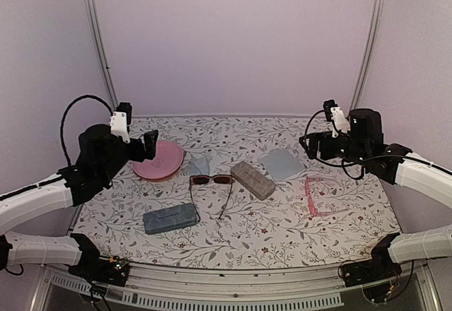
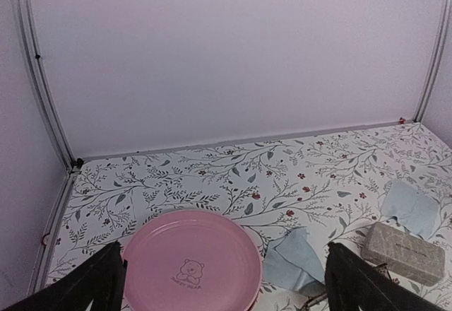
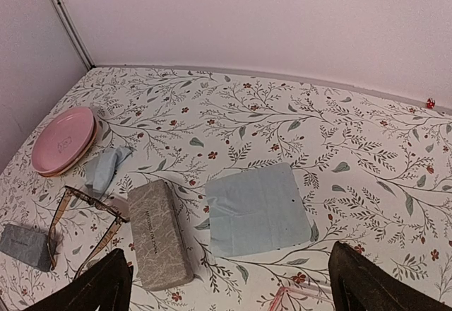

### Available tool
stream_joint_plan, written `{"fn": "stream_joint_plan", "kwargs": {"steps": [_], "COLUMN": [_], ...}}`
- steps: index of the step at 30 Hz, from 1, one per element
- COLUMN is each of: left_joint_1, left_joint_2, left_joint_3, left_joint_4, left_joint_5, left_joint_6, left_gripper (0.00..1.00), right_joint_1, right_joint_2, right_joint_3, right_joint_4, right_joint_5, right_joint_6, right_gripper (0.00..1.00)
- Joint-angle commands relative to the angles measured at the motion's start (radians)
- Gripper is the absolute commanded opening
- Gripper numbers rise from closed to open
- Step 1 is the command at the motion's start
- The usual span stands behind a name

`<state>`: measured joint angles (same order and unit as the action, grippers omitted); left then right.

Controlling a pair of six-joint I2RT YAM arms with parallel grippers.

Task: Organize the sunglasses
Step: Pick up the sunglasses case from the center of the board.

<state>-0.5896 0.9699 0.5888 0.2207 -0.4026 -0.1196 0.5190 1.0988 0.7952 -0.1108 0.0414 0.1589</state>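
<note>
sunglasses (image 1: 212,180) with dark frame lie untouched; left hand (image 1: 150,143) and right hand (image 1: 309,145) gape wide.

Nothing can be read in full. The pink plate (image 2: 191,254) has a small bear drawing (image 2: 188,271) near its middle, with a line of tiny script beneath that is too small to make out. In the right wrist view, at about 4 o'clock from the plate, the grey-brown case (image 3: 159,235) carries one line of lettering along its lid, which is also illegible.

Two pairs of sunglasses (image 1: 212,179) (image 1: 311,198), two cases (image 1: 169,218) (image 1: 253,179), two blue cloths (image 1: 282,163) (image 1: 200,164), one pink plate (image 1: 159,161)
</note>
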Motion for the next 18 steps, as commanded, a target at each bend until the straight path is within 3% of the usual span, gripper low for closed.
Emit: {"fn": "stream_joint_plan", "kwargs": {"steps": [1, 18], "left_joint_1": [-0.018, -0.036], "left_joint_2": [0.014, 0.01], "left_joint_3": [-0.004, -0.039], "left_joint_4": [0.026, 0.042], "left_joint_5": [-0.018, -0.009], "left_joint_6": [0.014, 0.024], "left_gripper": [0.99, 0.99], "right_joint_1": [0.008, 0.04], "right_joint_2": [0.002, 0.07], "right_joint_3": [-0.001, 0.031], "right_joint_4": [0.032, -0.018], "right_joint_5": [-0.014, 0.051], "right_joint_6": [-0.013, -0.026], "right_gripper": [0.99, 0.99]}}
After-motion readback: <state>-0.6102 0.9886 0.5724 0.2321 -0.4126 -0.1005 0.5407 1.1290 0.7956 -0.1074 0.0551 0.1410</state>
